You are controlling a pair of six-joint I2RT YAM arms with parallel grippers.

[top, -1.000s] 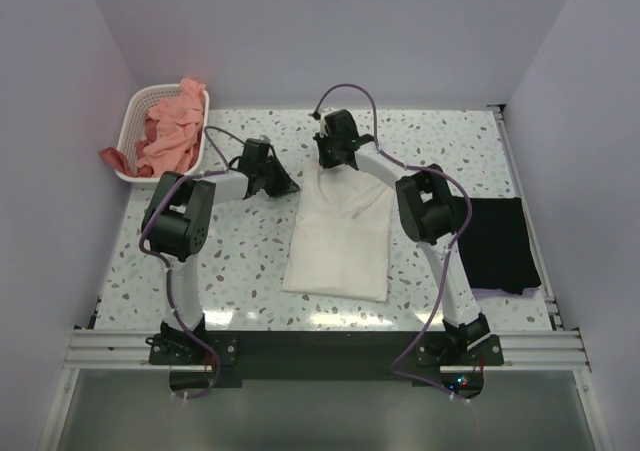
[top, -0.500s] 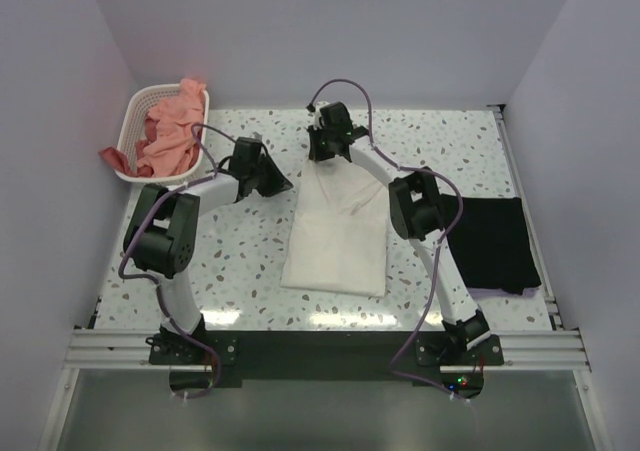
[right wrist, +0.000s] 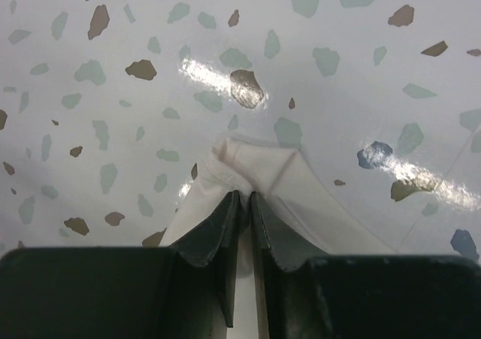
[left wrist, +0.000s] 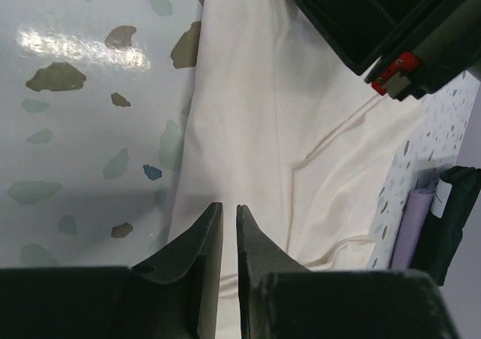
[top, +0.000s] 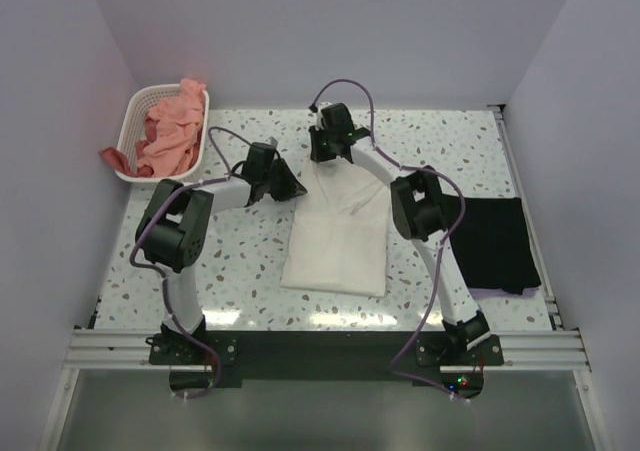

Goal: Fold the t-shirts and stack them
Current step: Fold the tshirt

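A cream-white t-shirt (top: 335,236) lies folded into a long strip in the middle of the table. My right gripper (top: 322,157) is at its far end, shut on a bunched corner of the cream-white cloth (right wrist: 255,162) just above the table. My left gripper (top: 291,186) is by the strip's far left edge. Its jaws (left wrist: 229,206) stand almost together over the cream-white cloth (left wrist: 301,128), with no cloth seen pinched. A black t-shirt (top: 495,239) lies folded at the right on a lilac one (top: 497,294). Salmon-pink t-shirts (top: 168,129) fill the basket.
The white perforated basket (top: 135,106) stands at the far left corner, with pink cloth hanging over its rim. Purple walls close in the table on three sides. The right arm's wrist (left wrist: 361,16) shows close above the shirt in the left wrist view.
My left gripper drew back to the left, then came right again to the shirt's left edge. My right gripper moved a little farther away, still holding the shirt's far end.
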